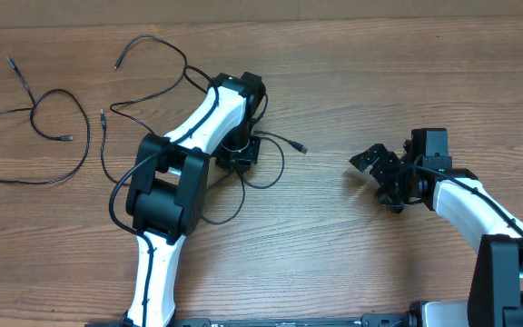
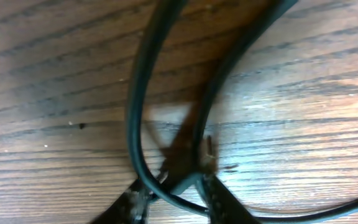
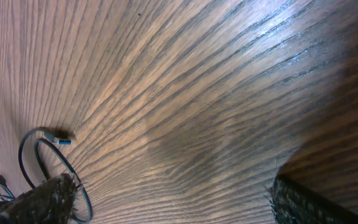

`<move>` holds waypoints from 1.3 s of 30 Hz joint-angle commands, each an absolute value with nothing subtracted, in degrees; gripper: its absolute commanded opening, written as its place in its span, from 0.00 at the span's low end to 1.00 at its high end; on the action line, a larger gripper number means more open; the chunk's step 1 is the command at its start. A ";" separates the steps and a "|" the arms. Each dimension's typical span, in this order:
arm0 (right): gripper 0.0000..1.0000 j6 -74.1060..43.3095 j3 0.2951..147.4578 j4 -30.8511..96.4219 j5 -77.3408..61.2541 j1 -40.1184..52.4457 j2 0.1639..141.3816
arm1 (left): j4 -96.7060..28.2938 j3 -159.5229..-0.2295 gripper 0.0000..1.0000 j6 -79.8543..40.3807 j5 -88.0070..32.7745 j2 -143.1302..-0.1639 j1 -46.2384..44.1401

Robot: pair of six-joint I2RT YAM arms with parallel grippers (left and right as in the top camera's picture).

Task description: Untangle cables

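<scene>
Step in hand, by the look of it: working one strand out of the knot of cables [image 1: 143,39] bunched directly under the left gripper [image 1: 237,156] on the table [image 1: 425,73]. Best done slowly. Draw only a little at a time, outward from the left gripper's own arm, watching for a single strand coming away and for loops slackening rather than cinching. Worth bringing over the right gripper [image 1: 381,174], well to the right of the left gripper, fingers spread wide with nothing between them, to pin the loose end with the plug [image 1: 302,147] just right of the left gripper.

Remaining cord trailing out to the left of the left gripper; one separate loop [image 1: 86,136] far to its left, seemingly clear of the knot.

Hard to settle: the left grip itself. Left wrist view: two strands running up from between the fingertips [image 2: 222,205], jaws narrow but not together, tips cut off at the lower edge. Cannot tell whether clamping the cord or merely straddling it. From above, crossing point hidden beneath the left arm [image 1: 198,123], so no counting strands there. Right wrist view: blurred finger edges, bare wood, a distant coil [image 3: 23,155] ending in a blue-tipped plug [image 3: 64,140].
</scene>
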State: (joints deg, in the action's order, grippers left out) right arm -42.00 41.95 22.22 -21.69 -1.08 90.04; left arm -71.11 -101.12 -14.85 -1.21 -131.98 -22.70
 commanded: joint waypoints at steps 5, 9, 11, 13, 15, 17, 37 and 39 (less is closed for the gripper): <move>1.00 -41.98 41.19 22.74 -19.55 -1.08 90.48 | -68.90 -97.12 0.34 -15.42 0.38 -138.65 -22.92; 1.00 -42.00 41.19 22.76 -19.55 -1.08 90.48 | -68.75 -97.12 0.28 -15.42 0.38 -138.65 -22.92; 1.00 -41.98 41.19 22.74 -19.55 -1.08 90.48 | -68.69 -97.12 0.27 -15.44 0.38 -138.65 -22.92; 1.00 -42.00 41.19 22.74 -19.55 -1.08 90.45 | -68.69 -97.12 0.27 -15.44 0.38 -138.65 -22.92; 1.00 -41.98 41.19 22.74 -19.55 -1.08 90.48 | -68.71 -97.12 0.27 -15.44 0.38 -138.65 -22.92; 1.00 -41.98 41.19 22.76 -19.55 -1.08 90.45 | -68.69 -97.12 0.27 -15.44 0.38 -138.65 -22.92; 1.00 -41.98 41.19 22.76 -19.55 -1.08 90.48 | -67.64 -97.12 0.58 -14.70 0.54 -138.65 -22.90; 1.00 -41.98 41.19 22.76 -19.55 -1.08 90.48 | -67.35 -97.12 0.61 -13.56 0.58 -138.65 -22.90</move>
State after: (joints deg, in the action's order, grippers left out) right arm -42.02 41.95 22.20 -21.69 -1.08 90.04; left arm -70.30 -100.86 -14.48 -1.45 -131.76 -22.37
